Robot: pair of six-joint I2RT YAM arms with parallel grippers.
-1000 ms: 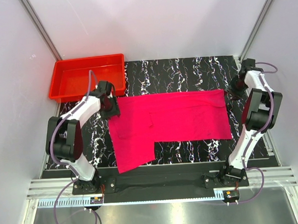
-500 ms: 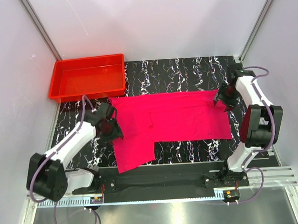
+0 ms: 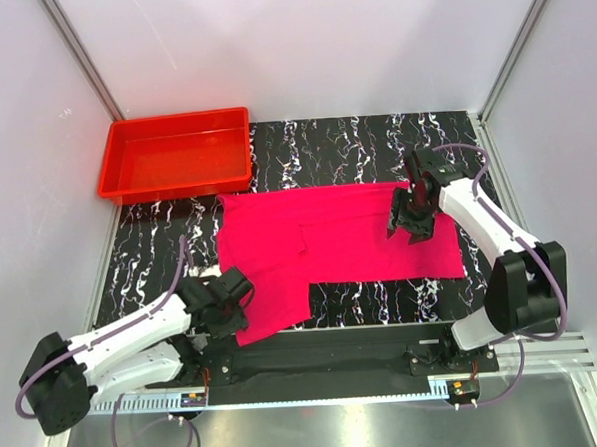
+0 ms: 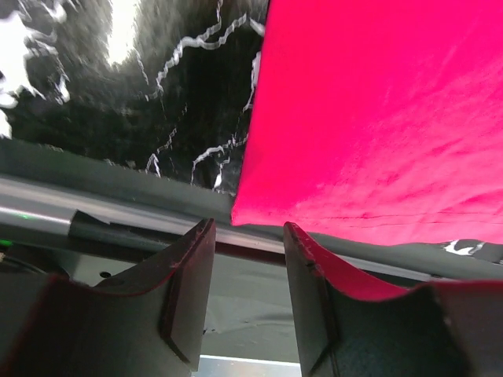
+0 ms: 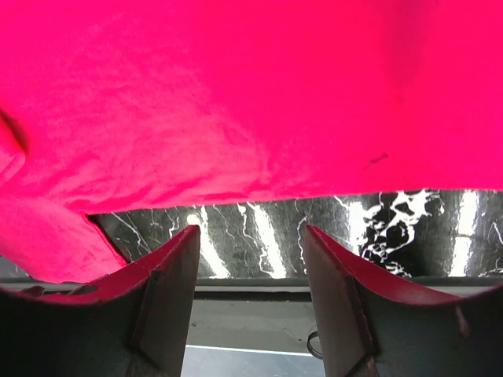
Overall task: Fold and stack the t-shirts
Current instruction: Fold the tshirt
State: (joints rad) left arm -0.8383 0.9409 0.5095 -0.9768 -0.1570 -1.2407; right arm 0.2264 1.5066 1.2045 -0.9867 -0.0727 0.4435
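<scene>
The magenta-pink t-shirt [image 3: 350, 243] lies spread flat on the black marble table [image 3: 355, 145], with one flap reaching toward the near edge at the left. My left gripper [image 3: 232, 299] hangs low at that flap's near-left corner. In the left wrist view its jaws [image 4: 248, 229] stand open and empty, and the cloth's corner [image 4: 377, 118] is just beyond the fingertips. My right gripper [image 3: 407, 223] hovers over the shirt's right part. It is open [image 5: 251, 232] with nothing between the fingers, and pink cloth [image 5: 236, 94] fills the view ahead.
A rigid red tray [image 3: 171, 118] stands at the far left corner of the table. The metal rail and arm bases [image 3: 316, 363] run along the near edge, close below the shirt's flap. White walls enclose the table on three sides.
The left arm has swung from beside the red tray down to the shirt's near-left corner. The right arm has come in from the far right corner to above the shirt's right part.
</scene>
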